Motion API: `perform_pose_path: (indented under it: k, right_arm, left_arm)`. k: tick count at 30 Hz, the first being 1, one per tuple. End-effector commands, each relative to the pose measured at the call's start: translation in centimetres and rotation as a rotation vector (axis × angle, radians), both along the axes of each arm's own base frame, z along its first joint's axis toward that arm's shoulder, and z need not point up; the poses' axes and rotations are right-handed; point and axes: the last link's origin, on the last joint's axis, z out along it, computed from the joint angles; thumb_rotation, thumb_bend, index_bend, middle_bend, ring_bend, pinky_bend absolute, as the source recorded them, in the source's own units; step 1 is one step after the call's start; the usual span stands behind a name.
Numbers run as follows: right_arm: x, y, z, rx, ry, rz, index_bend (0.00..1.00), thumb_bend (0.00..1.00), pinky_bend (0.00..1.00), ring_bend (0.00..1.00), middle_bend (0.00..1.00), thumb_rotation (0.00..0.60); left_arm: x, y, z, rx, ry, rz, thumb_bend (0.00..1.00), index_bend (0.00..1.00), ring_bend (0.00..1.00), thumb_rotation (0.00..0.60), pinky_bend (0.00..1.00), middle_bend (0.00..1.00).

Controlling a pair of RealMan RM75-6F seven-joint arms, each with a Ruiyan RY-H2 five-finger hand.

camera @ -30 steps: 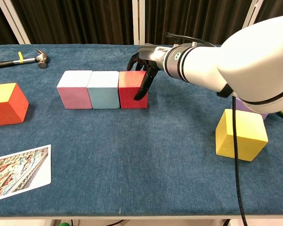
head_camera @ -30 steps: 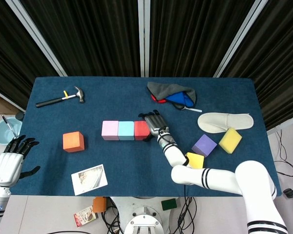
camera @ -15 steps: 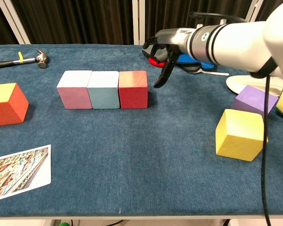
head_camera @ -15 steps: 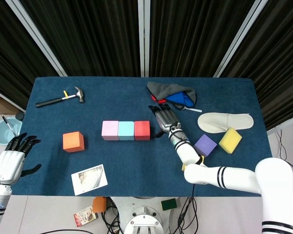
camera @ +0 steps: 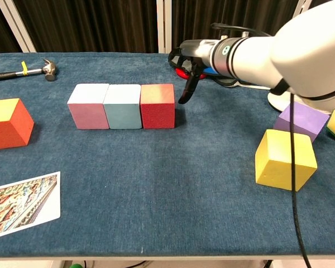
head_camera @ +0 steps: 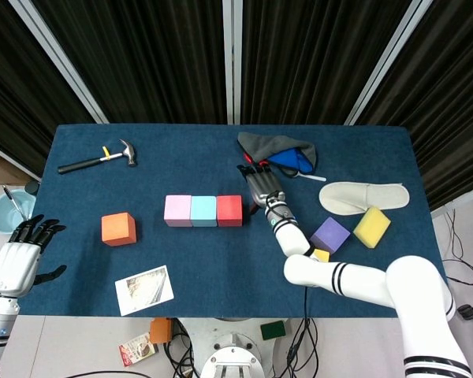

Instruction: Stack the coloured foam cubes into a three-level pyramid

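Note:
Three cubes stand touching in a row mid-table: pink (head_camera: 177,210) (camera: 88,106), cyan (head_camera: 203,210) (camera: 122,106) and red (head_camera: 229,210) (camera: 157,106). An orange cube (head_camera: 118,228) (camera: 8,123) sits alone to the left. A purple cube (head_camera: 330,235) (camera: 301,120) and two yellow cubes (head_camera: 371,227) (camera: 285,159) lie to the right. My right hand (head_camera: 262,189) (camera: 191,67) hovers just right of and behind the red cube, fingers apart, holding nothing and clear of the cube. My left hand (head_camera: 20,256) hangs off the table's left edge, fingers spread and empty.
A hammer (head_camera: 98,159) (camera: 28,70) lies at the back left. A grey, red and blue cloth pile (head_camera: 280,151) and a white slipper (head_camera: 363,195) sit at the back right. A photo card (head_camera: 144,289) (camera: 19,204) lies near the front edge.
My right hand has let go of the red cube's right side and drawn back to the right, behind it. The three-cube row stays put. The left hand barely moved.

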Motion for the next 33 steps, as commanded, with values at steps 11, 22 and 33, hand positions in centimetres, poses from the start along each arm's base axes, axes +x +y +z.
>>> perform_pose_path:
  k: [11,22,33]
  right_arm:
    - [0.5,0.0,-0.8,0.003,-0.011,0.003,0.08,0.01,0.0,0.02,0.12,0.6]
    - [-1.6,1.1,4.2,-0.068,0.051,0.04,0.08,0.03,0.0,0.02,0.13,0.6]
    - [-7.5,6.8,17.7,-0.27,0.076,0.079,0.09,0.03,0.0,0.02,0.15,0.6]
  left_arm:
    - [-0.2,0.0,-0.3,-0.008,0.001,-0.001,0.03,0.26,0.1,0.6,0.16,0.2]
    - [1.3,2.4,-0.3,-0.063,-0.037,-0.039,0.03,0.26,0.1,0.6,0.16,0.2]
    - [6.1,6.3,-2.6,-0.22,-0.113,-0.08,0.03,0.09,0.09,0.6,0.18,0.11]
